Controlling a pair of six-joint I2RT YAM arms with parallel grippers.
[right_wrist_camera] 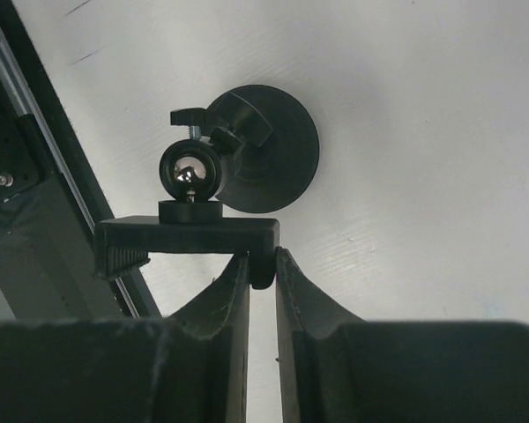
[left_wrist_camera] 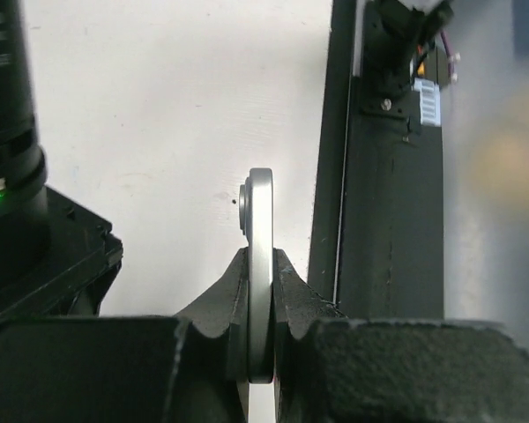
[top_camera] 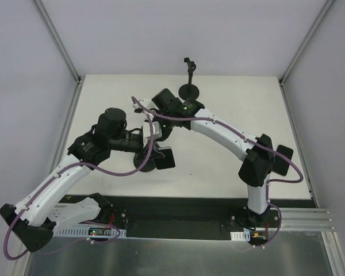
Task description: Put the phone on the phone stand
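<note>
My left gripper (left_wrist_camera: 260, 269) is shut on the phone (left_wrist_camera: 260, 211), which shows edge-on as a thin silver-rimmed slab held above the white table. In the top view the phone (top_camera: 165, 160) is a black slab at the left gripper (top_camera: 154, 154), near the table's front middle. My right gripper (right_wrist_camera: 263, 264) is shut on one end of the black clamp bracket (right_wrist_camera: 185, 233) of a phone stand. The stand's ball joint (right_wrist_camera: 188, 172) and round base (right_wrist_camera: 278, 145) lie below the bracket. In the top view the right gripper (top_camera: 152, 142) sits right beside the left one.
A second black phone stand (top_camera: 190, 89) with a round base and upright clamp stands at the table's back middle. The black mounting rail (left_wrist_camera: 388, 220) runs along the near edge, also in the right wrist view (right_wrist_camera: 44, 203). Grey walls enclose the table.
</note>
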